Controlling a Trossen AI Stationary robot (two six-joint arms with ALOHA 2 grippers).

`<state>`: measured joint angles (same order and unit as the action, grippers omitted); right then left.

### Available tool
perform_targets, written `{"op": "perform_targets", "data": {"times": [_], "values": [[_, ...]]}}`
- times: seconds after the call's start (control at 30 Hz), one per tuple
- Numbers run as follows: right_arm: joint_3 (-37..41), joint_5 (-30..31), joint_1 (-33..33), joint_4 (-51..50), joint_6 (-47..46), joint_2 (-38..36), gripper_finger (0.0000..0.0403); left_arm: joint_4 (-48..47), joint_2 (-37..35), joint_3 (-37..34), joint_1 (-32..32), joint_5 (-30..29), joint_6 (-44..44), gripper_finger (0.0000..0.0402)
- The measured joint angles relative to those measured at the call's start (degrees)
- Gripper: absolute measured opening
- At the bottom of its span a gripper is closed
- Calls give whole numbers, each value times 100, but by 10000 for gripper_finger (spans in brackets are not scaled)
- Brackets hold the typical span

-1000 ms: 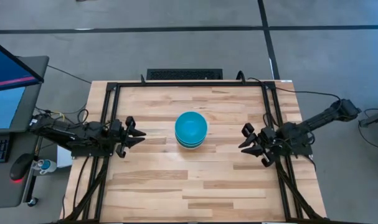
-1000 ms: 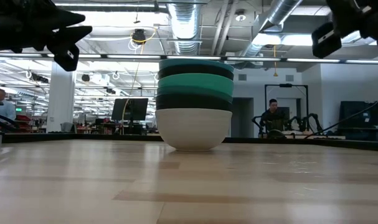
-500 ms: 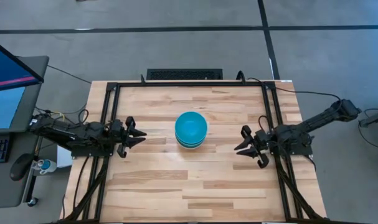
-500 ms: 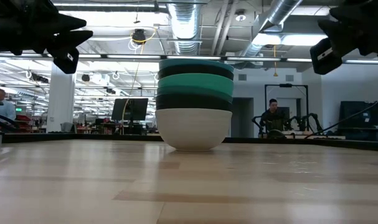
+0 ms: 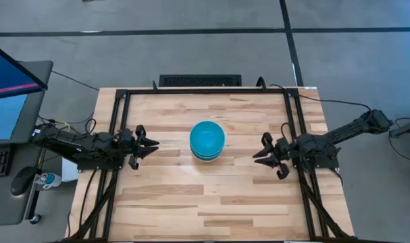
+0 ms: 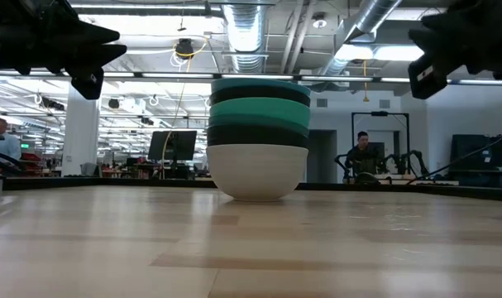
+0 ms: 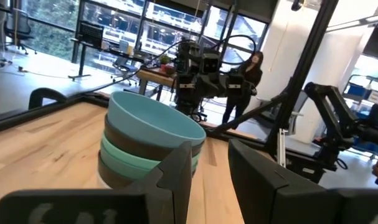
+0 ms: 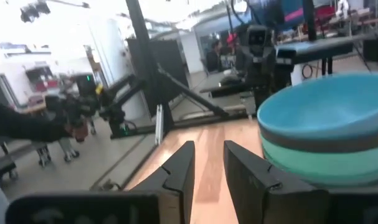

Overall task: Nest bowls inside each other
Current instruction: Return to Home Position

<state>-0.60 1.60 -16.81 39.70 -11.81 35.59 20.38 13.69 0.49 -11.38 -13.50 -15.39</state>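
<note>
The bowls [image 5: 207, 140] stand nested in one stack at the middle of the table. In the low view the white bowl [image 6: 257, 170] is at the bottom and rests on the wood, with black, teal-green and turquoise rims [image 6: 260, 112] above it. A turquoise-blue bowl [image 7: 152, 118] is on top. My left gripper [image 5: 152, 146] hovers open to the left of the stack, pointing at it, and in the left wrist view its fingers [image 7: 210, 149] are apart. My right gripper [image 5: 257, 156] hovers open to the right of the stack, also pointing at it [image 8: 208, 149]. Neither touches a bowl.
A black frame rail [image 5: 205, 90] runs round the table's far edge and sides. A monitor and a mouse sit on a side desk [image 5: 15, 101] to the left. Bare wood [image 5: 205, 202] lies on the near side of the stack. People stand in the room behind.
My right gripper has moved toward the stack of bowls, toward the table's left and slightly down, staying above the table. The bowls have not moved.
</note>
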Motion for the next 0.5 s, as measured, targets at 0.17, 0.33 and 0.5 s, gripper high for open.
{"op": "perform_targets", "data": {"times": [0.17,0.33,0.5], "values": [[-4,-2,8,615,402,0,108,0,1,0,-2,4,-78,96],[-7,-2,8,615,570,0,108,-8,2,0,-2,2,-73,96],[-7,-2,6,500,579,49,108,-33,2,0,0,-92,190,96]]}}
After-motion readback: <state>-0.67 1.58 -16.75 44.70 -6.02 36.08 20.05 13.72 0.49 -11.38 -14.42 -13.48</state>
